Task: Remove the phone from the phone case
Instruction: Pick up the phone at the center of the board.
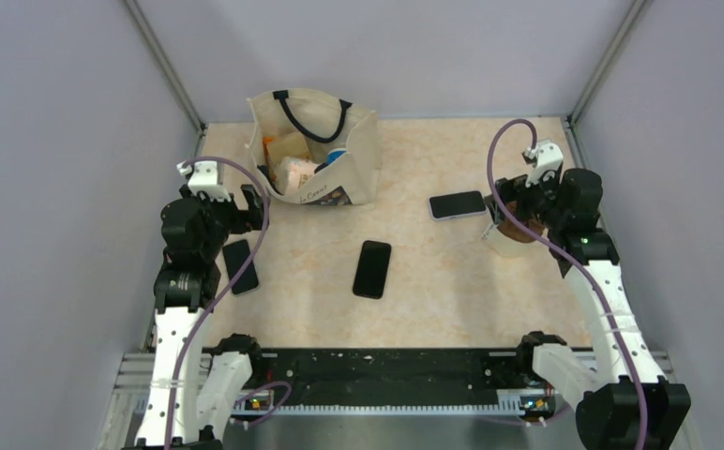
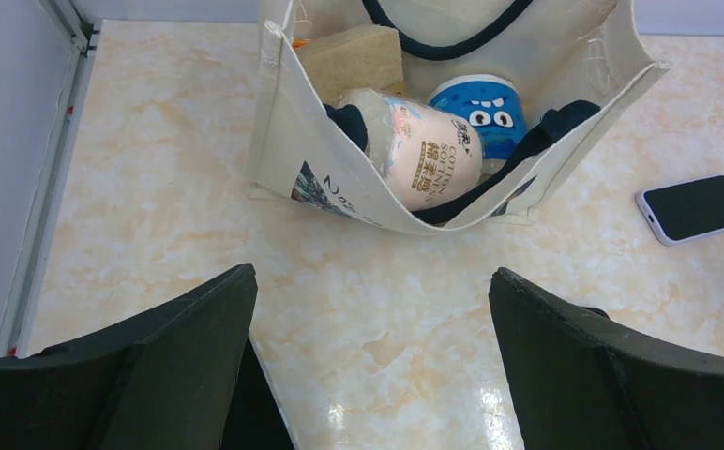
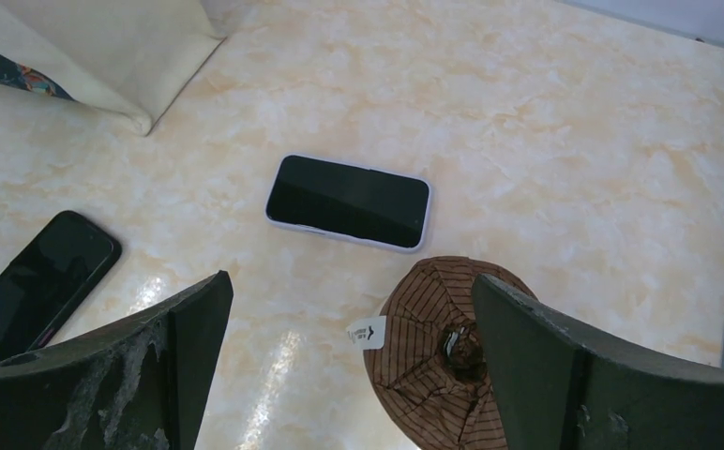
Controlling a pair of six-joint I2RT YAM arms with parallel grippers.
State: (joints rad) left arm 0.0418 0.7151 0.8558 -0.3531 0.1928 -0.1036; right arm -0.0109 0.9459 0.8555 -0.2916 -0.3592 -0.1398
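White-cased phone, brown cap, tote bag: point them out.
white-cased phone (image 3: pixel 347 202), right wrist view, screen centre.
brown cap (image 3: pixel 429 314), right wrist view, striped crown.
tote bag (image 2: pixel 288 131), left wrist view, front wall.

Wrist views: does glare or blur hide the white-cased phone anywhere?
Right wrist view: white-cased phone sharp, faint sheen on its screen; glare patches on the table lie lower in frame, clear of it. Left wrist view: it sits at the right edge, in focus. Top external view: even light, soft shadows.

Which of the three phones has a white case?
The right phone, beside the brown cap: a white rim frames its screen. The middle phone and the left phone look all black.
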